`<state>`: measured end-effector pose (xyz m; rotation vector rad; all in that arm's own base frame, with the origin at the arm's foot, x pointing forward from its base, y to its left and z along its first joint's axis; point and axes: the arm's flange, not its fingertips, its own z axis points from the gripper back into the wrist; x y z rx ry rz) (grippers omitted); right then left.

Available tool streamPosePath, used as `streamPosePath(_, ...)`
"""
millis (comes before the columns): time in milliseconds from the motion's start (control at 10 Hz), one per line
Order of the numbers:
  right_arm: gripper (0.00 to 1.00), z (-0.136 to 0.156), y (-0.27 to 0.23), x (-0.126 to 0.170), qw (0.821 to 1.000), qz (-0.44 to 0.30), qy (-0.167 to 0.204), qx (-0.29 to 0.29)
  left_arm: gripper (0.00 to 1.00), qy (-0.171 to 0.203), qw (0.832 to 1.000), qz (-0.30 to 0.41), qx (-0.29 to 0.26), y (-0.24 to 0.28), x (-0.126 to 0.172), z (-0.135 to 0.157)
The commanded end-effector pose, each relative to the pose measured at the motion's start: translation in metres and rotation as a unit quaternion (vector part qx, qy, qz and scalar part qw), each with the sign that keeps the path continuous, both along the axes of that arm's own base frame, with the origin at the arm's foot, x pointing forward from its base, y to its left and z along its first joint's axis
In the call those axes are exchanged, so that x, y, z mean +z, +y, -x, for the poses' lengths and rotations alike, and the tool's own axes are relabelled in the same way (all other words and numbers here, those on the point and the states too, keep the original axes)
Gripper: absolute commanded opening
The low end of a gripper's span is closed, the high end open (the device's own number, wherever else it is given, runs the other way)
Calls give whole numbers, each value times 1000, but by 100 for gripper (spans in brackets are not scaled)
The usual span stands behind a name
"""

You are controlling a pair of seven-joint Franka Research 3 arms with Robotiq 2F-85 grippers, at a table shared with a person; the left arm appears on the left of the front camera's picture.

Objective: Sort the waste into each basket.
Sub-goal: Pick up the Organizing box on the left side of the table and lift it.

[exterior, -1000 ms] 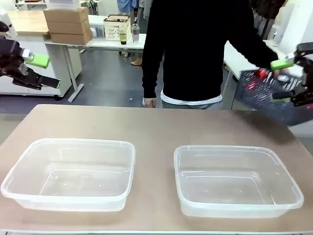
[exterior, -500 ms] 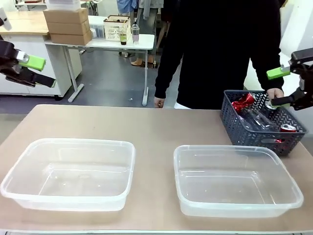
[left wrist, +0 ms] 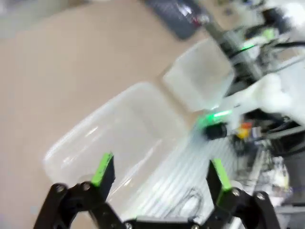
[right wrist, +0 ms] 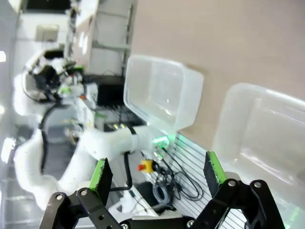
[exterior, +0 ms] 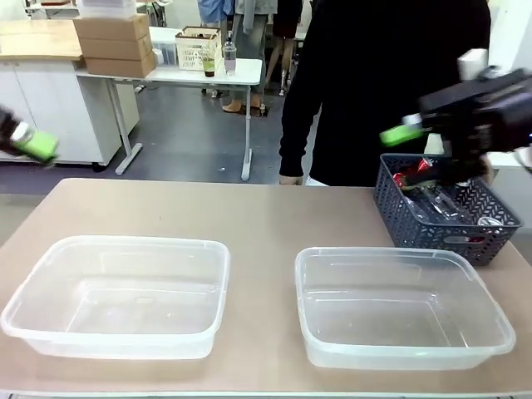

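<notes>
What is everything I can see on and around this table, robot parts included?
table: one, tan, between robot and person
clear plastic tubs: two, colourless, side by side at the near edge, nothing in them; left tub, right tub
mesh basket: one, dark grey, far right of the table
crushed can: at least one, red, in the mesh basket
clear bottles: number hard to tell, in the mesh basket
cardboard boxes: a stack, brown, on a desk in the far left background
person: one, black top, at the far side
left fingers: two, black with green pads, open, holding nothing
right fingers: two, the same colours, open, holding nothing
</notes>
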<state>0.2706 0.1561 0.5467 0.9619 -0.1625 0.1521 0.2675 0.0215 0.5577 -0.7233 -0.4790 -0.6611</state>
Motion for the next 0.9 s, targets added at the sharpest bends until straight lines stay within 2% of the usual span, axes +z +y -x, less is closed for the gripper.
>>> streamPosePath(0, 100, 10, 115, -12, 996, 88, -33, 15, 100, -15, 957, -286, 35, 17, -7, 50)
streamPosePath(100, 100, 16, 158, -36, 987, 144, -52, 43, 100, 13, 935, -353, -15, 10, -16, 62)
streamPosePath(200, 100, 18, 183, -58, 980, 180, -65, 49, 100, 16, 933, -351, -81, -1, -24, 65)
streamPosePath(300, 100, 16, 190, -75, 977, 197, -70, 34, 100, -5, 932, -342, -118, -15, -32, 64)
streamPosePath(400, 100, 5, 165, -71, 983, 166, -72, 17, 100, -46, 955, -277, -101, -27, -35, 51)
streamPosePath(500, 100, 54, 195, -67, 980, 170, -70, 73, 100, 17, 950, -308, -51, 4, -13, 65)
streamPosePath(600, 100, 54, 195, -67, 980, 170, -70, 73, 100, 17, 950, -308, -51, 4, -13, 65)
streamPosePath(700, 100, 28, 189, -81, 978, 187, -78, 55, 100, 17, 950, -308, -51, 4, -13, 65)
streamPosePath(800, 100, 29, 205, -91, 961, 270, -43, 45, 100, 4, 947, -313, -77, -13, -10, 60)
